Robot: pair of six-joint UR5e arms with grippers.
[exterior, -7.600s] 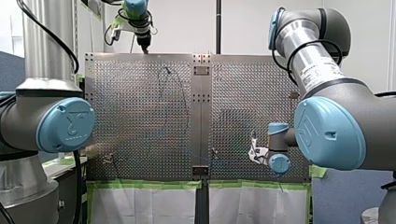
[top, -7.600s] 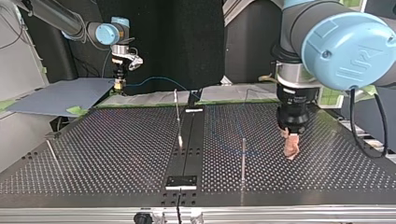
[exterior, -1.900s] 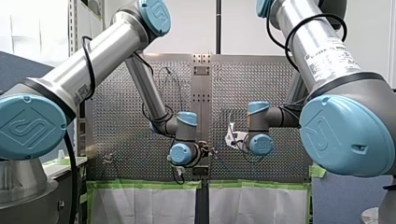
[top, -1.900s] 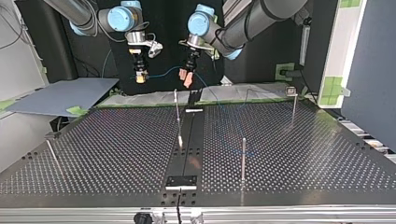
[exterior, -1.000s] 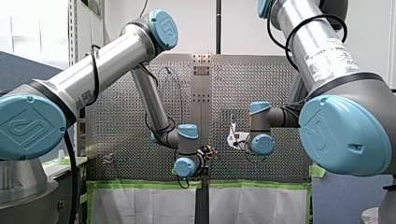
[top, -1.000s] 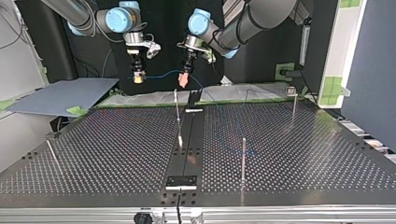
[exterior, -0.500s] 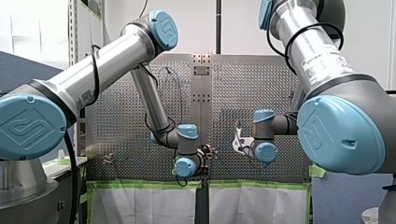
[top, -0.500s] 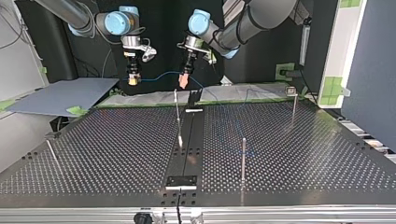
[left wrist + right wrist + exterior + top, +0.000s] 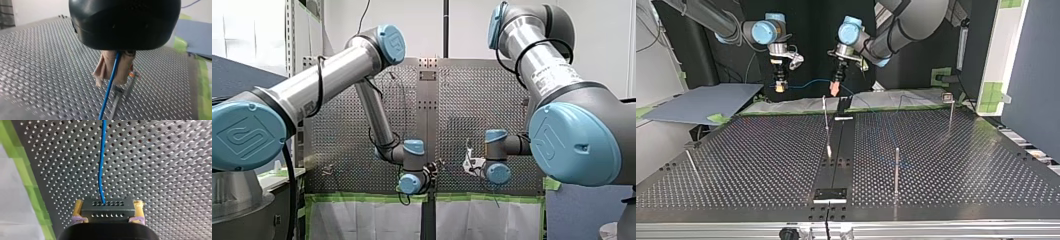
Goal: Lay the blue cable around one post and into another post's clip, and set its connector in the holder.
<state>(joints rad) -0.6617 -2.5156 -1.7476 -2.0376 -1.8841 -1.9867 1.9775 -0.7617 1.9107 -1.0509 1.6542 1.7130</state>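
Blue cable (image 9: pixel 808 81) spans the air between both arms in the top view, its slack trailing onto the surface (image 9: pixel 761 160). Left wrist view: my left jaws clench it between beige pads (image 9: pixel 105 67). Right wrist view: my right jaws grasp its connector (image 9: pixel 107 207). I fear an overtight pull slips it free, or slack snags a post (image 9: pixel 897 165).

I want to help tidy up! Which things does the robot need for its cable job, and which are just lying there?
For the job: blue cable, connector in my right pincer, my left pincer pinching the cable, near post, far post.
Just lying about: grey-blue sheet, green tape.
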